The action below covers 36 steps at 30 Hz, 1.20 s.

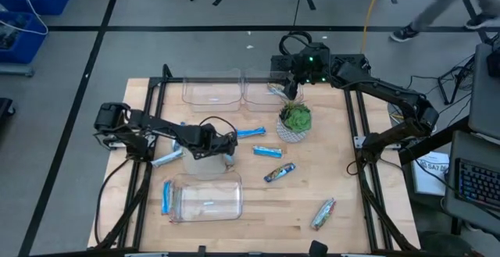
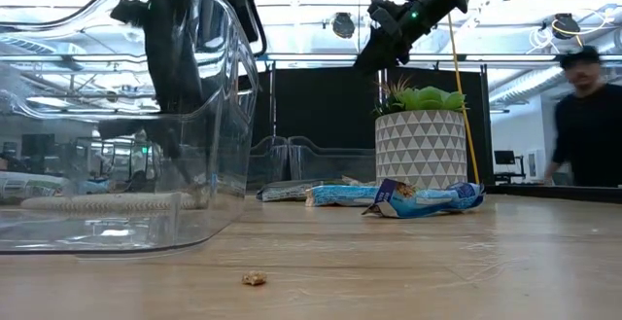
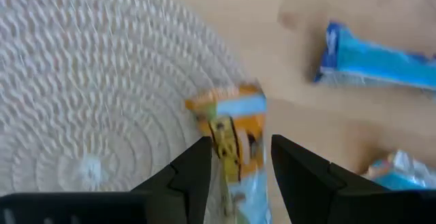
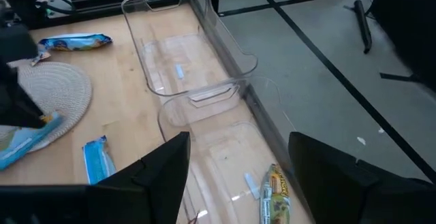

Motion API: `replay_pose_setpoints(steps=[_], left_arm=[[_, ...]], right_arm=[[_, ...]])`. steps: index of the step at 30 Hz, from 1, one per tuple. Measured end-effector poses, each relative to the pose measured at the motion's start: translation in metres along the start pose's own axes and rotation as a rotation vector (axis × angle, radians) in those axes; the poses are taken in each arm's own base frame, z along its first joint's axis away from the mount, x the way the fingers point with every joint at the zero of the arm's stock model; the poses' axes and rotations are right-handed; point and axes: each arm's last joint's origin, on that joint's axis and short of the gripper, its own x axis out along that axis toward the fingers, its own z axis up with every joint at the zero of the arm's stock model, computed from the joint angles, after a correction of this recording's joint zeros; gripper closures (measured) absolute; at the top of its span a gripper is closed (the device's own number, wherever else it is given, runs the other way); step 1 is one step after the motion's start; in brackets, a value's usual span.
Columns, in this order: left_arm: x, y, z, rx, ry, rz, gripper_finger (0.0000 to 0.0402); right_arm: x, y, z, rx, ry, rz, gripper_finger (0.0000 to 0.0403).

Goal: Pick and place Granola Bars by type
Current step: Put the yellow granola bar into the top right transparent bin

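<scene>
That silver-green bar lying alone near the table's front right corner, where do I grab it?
Pinch the silver-green bar across its narrow middle, coming straight down from above. It lies flat and slanted on the table, so turn the grip square to its length. Nothing crowds it on either side.

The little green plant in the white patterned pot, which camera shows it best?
The low view shows the green plant in the white patterned pot best: side on, triangle pattern clear, leaves on top. The high view sees its leafy top and some of the pot's side. Neither wrist view shows it.
</scene>
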Motion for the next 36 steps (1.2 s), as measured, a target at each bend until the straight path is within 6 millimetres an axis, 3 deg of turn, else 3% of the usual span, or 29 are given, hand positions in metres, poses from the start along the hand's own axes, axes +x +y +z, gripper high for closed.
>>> replay_pose_setpoints(steps=[7,12,15,19,24,29,36], left_arm=[[0.021,-0.005,0.001,0.034,0.060,0.029,0.0243],[0.026,-0.006,-0.001,0.041,0.065,0.038,0.0245],[0.023,-0.005,0.000,0.035,0.058,0.036,0.0276],[0.017,-0.007,0.003,0.061,0.015,-0.014,0.0357],[0.002,-0.012,0.009,0.076,0.005,-0.089,0.0358],[-0.037,-0.023,0.018,0.152,-0.017,-0.265,0.0358],[-0.116,-0.042,0.056,0.423,-0.337,-0.685,0.0361]], right_arm=[[0.000,0.000,0.000,-0.007,0.000,-0.001,0.0163],[0.000,0.000,0.000,-0.028,0.000,-0.005,0.0163],[0.000,0.000,0.000,-0.040,0.000,-0.006,0.0163],[0.000,0.000,0.000,-0.044,0.001,-0.009,0.0163],[0.000,0.000,-0.001,-0.041,0.008,-0.008,0.0163],[-0.004,0.005,-0.009,0.027,0.091,0.085,0.0163],[-0.004,0.011,0.001,0.077,-0.015,0.217,0.0163]])
